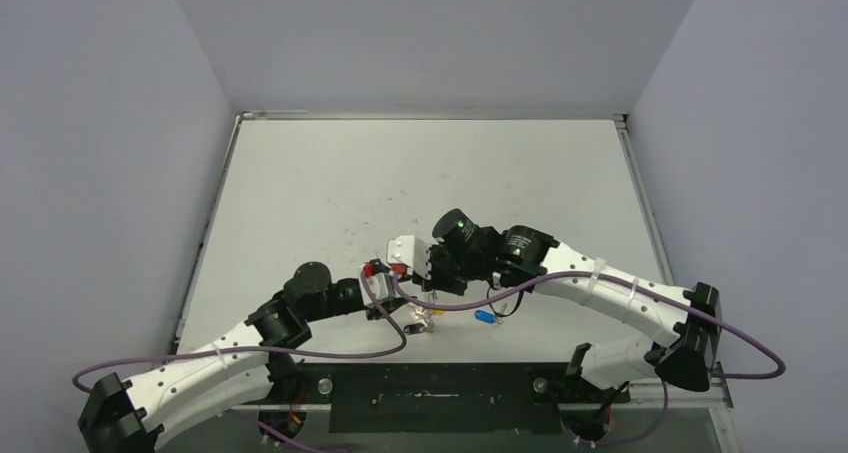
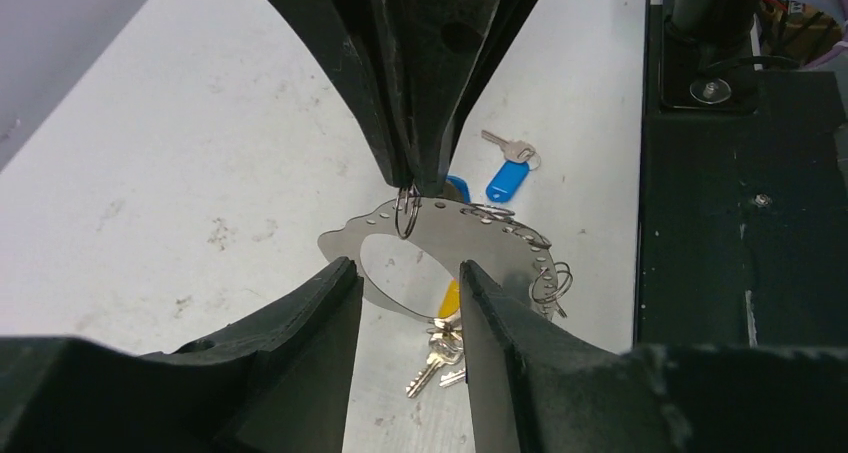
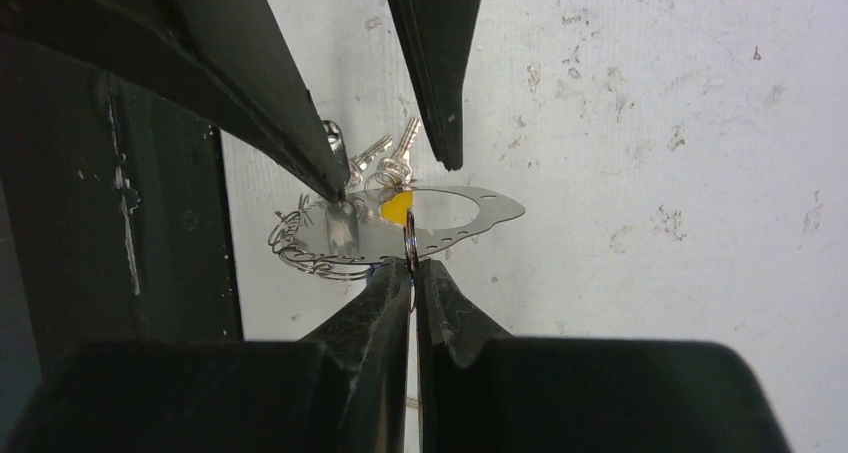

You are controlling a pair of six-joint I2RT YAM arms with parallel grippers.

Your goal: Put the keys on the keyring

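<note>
1. My right gripper point(image 3: 411, 271) is pinched shut on a small split ring point(image 3: 411, 241), which is threaded through a hole at the edge of the keyring point(image 3: 470, 211). The keyring seems lifted off the table point(image 3: 650, 173).
2. My left gripper point(image 2: 405, 273) stands part open and holds nothing. One finger is at the keyring's rim, and I cannot tell whether it touches.
3. Risk: the thin ring could twist out of the pinch and drop the keyring onto the yellow-headed keys point(image 2: 440, 345) beneath it.
4. Risk: closing the left jaws off-centre could tip the keyring. The blue tag point(image 2: 508, 180) and its key lie just beyond it.
5. I can read no brand or writing.
</note>
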